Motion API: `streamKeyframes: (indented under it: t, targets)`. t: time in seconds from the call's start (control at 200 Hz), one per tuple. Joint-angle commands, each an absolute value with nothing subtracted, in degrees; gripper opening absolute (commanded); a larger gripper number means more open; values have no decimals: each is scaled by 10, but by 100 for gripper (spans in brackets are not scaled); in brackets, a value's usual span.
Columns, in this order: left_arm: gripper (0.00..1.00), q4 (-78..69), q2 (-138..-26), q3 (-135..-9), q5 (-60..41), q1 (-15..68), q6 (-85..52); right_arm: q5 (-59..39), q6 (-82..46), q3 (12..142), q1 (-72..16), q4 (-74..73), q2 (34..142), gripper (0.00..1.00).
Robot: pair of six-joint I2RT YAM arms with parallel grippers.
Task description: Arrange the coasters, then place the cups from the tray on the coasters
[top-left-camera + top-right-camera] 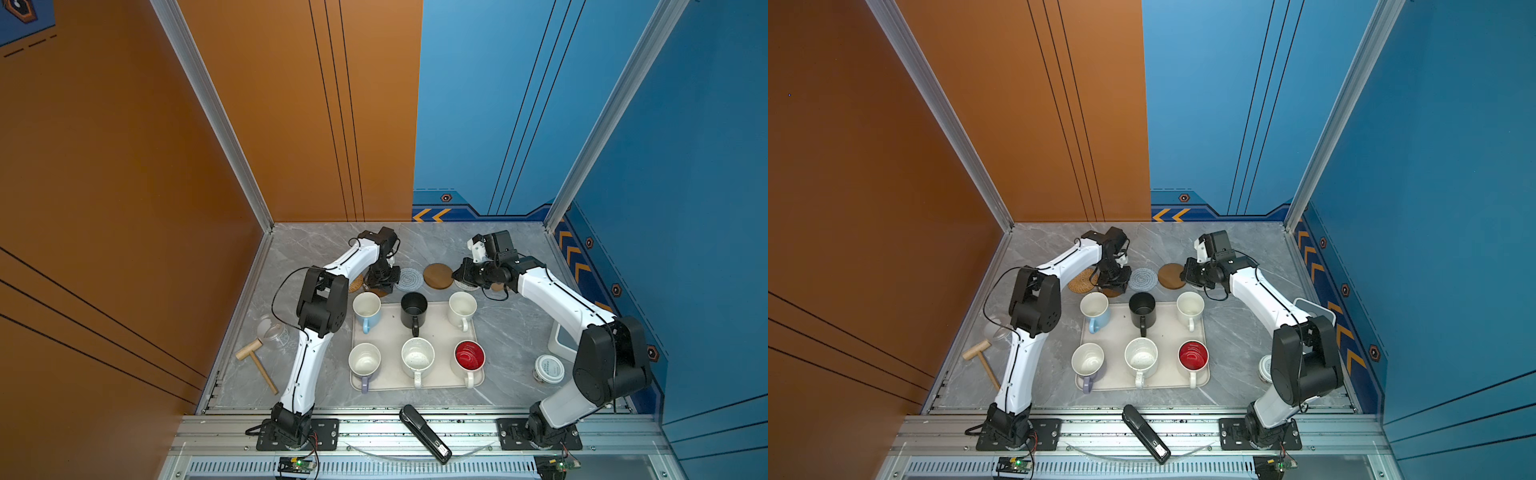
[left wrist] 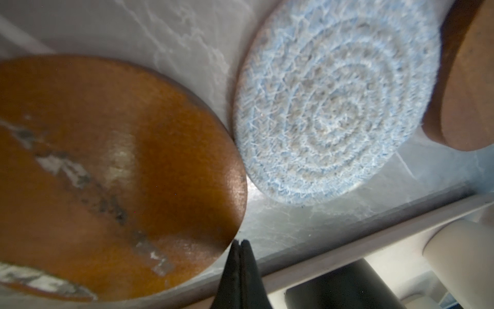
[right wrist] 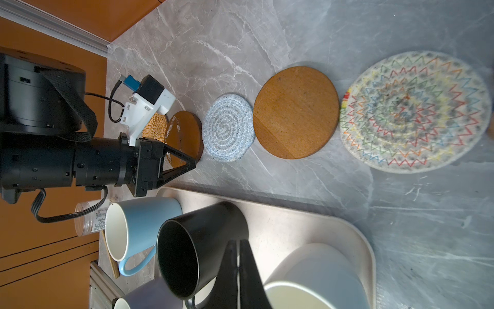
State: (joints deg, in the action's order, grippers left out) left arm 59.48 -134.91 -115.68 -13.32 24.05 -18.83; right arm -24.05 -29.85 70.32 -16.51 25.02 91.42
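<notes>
On the cream-beige rectangular tray (image 1: 438,330), six mugs are set upright in two rows of three. In the tray's far row are seen the light blue mug (image 1: 366,309), the black mug (image 1: 414,309) and the plain white mug (image 1: 462,308). In its near row are the lavender mug (image 1: 364,362), the speckled white mug (image 1: 417,358) and the white mug with a red inside (image 1: 469,355).

Just beyond the tray's far edge, six coasters are laid in a line. From the tray's left end to its right, these are the woven rattan disc (image 1: 1081,280), the brown wooden disc with pale scuffs (image 2: 107,174), the grey-blue crocheted disc (image 1: 408,279), the plain brown wooden disc (image 1: 438,276), the whitish crocheted disc with coloured zigzags (image 3: 411,112) and another brown disc.

The left gripper (image 2: 240,244) is held between the scuffed disc and the tray's far rim, its jaws pressed together on nothing. The right gripper (image 3: 238,243) is held beyond the tray's far right corner, jaws likewise together and empty.
</notes>
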Motion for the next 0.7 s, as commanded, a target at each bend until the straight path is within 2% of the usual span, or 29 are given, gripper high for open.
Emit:
streamKeyframes:
  t: [0.0,0.696]
  targets:
    - [0,611,-1372,-1179,-124,237,-178,-251,-289,694,-162,259,911,2]
    - [0,609,-1382,-1229,-117,224,-179,-250,-293,690,-160,257,905,2]
